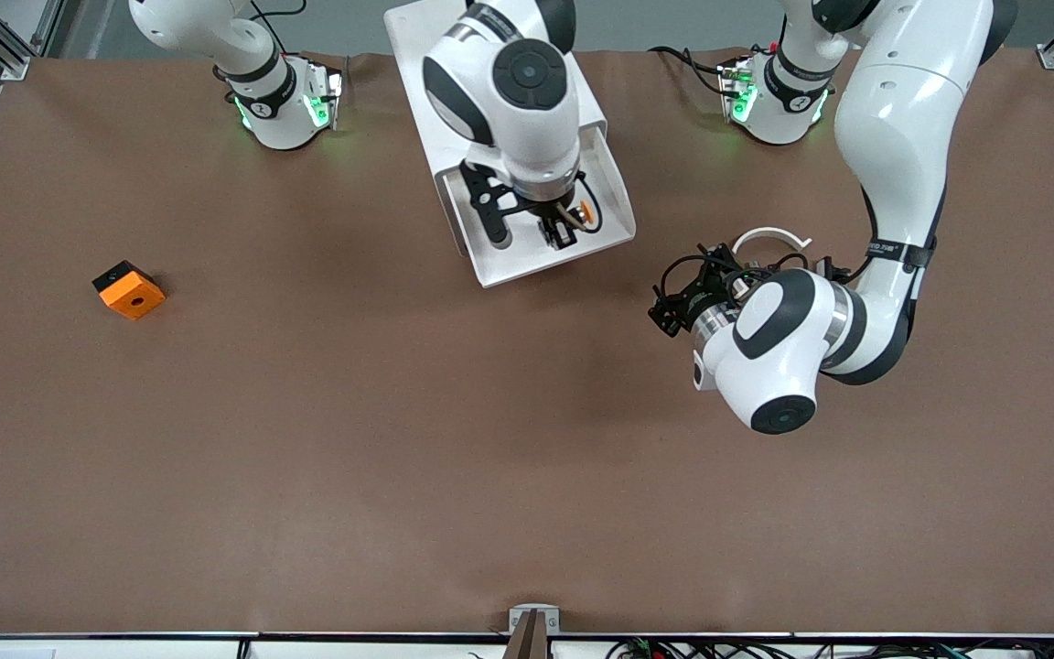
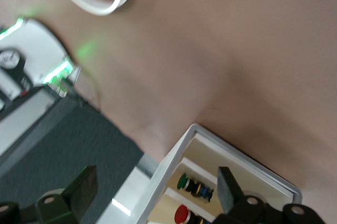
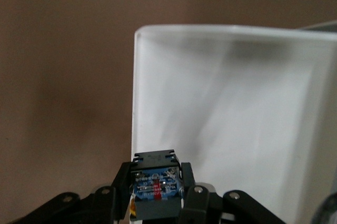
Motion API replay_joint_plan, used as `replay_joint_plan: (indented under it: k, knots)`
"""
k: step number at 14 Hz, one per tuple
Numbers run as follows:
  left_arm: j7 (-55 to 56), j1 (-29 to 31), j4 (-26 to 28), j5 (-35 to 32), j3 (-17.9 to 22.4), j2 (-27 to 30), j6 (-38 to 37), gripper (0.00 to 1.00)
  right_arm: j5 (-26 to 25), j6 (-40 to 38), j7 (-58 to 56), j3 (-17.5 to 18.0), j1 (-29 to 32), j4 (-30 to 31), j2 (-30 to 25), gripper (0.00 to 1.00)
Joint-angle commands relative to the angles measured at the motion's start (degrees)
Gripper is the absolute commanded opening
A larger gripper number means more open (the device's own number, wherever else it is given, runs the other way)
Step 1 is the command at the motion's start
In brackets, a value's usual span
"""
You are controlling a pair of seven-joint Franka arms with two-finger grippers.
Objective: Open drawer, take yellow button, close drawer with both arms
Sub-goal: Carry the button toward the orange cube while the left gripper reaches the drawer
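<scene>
Button (image 3: 156, 188) is pinched in the right gripper (image 1: 560, 229), which is up above the pulled-out drawer (image 1: 614, 197) at the top of the white cabinet (image 1: 413, 55). Makes sense, since the drawer has to be hanging out toward the front camera for an arm to reach in from above. From the right wrist view the jaws are clamped narrow on the button's dark body, with the white drawer floor some way below, so I'd say it's grabbed and already lifted clear. The left gripper (image 1: 678, 297) is moving over bare worktop (image 1: 399, 439) toward the left arm's end, jaws spread wide and holding nothing, probably about to push the drawer shut. A white ring thing (image 1: 769, 238) sits just beside it, and an orange block (image 1: 129, 291) is off on its own.
</scene>
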State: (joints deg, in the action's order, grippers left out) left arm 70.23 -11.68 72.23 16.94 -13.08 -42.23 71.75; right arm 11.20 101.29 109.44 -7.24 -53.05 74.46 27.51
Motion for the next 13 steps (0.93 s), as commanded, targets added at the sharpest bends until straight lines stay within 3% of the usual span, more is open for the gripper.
replay_joint_plan:
  k: [1, 4, 7, 13]
  knots:
    - [-4.1, -1.9, -0.6, -2.2, 0.9, 1.4, 5.5, 1.00, -2.9, -3.2, -11.0, 0.6, 2.8, 0.8, -4.6, 0.00]
    - [-4.5, -2.0, -1.0, -2.4, 1.0, 2.8, 13.8, 1.00, -8.7, -7.9, -21.0, 0.6, 5.3, 1.0, -5.6, 0.00]
    - [-6.7, -3.3, -0.9, -6.9, 0.2, 3.9, 17.1, 1.00, -8.7, -11.4, -31.1, 0.6, 10.1, 2.8, -7.7, 0.00]
    - [-8.4, -8.3, -0.4, -15.2, -0.1, 4.9, 20.8, 1.00, -8.7, -9.1, -56.1, 0.6, 20.4, 16.0, -14.7, 0.00]
